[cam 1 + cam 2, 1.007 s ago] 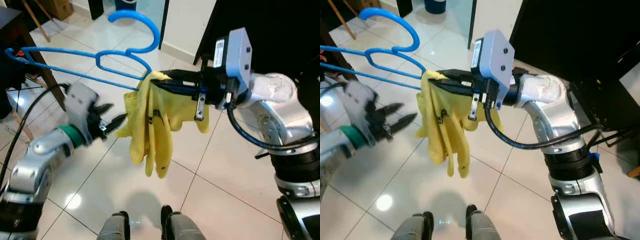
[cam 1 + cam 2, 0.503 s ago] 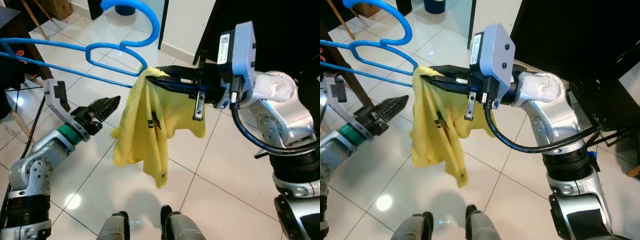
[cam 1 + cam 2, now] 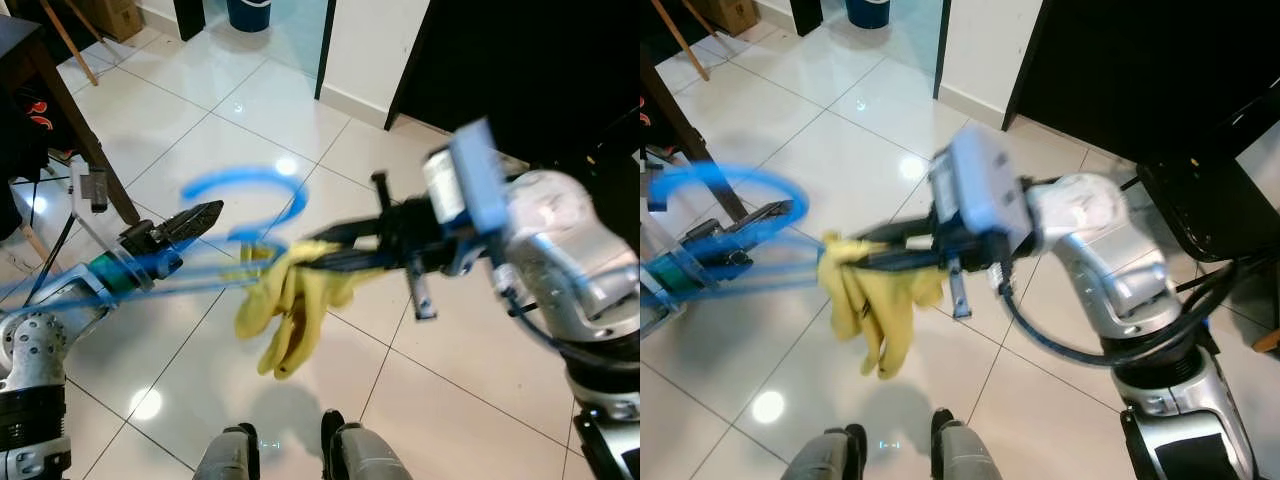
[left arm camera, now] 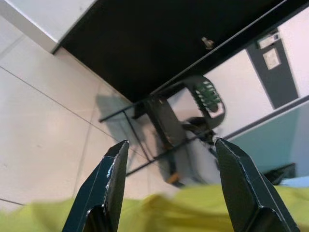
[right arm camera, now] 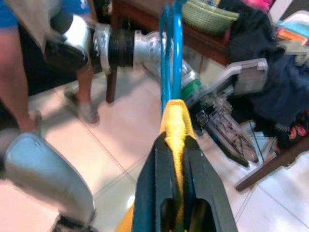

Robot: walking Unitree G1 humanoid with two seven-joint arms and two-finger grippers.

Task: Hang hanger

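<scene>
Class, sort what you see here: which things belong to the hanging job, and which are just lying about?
Job:
blue hanger
yellow garment
right gripper, shut on both
left gripper, open

Lying about:
green basket
black chair
wooden table
person's legs

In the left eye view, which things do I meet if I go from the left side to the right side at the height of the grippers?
left gripper → blue hanger → yellow garment → right gripper
</scene>
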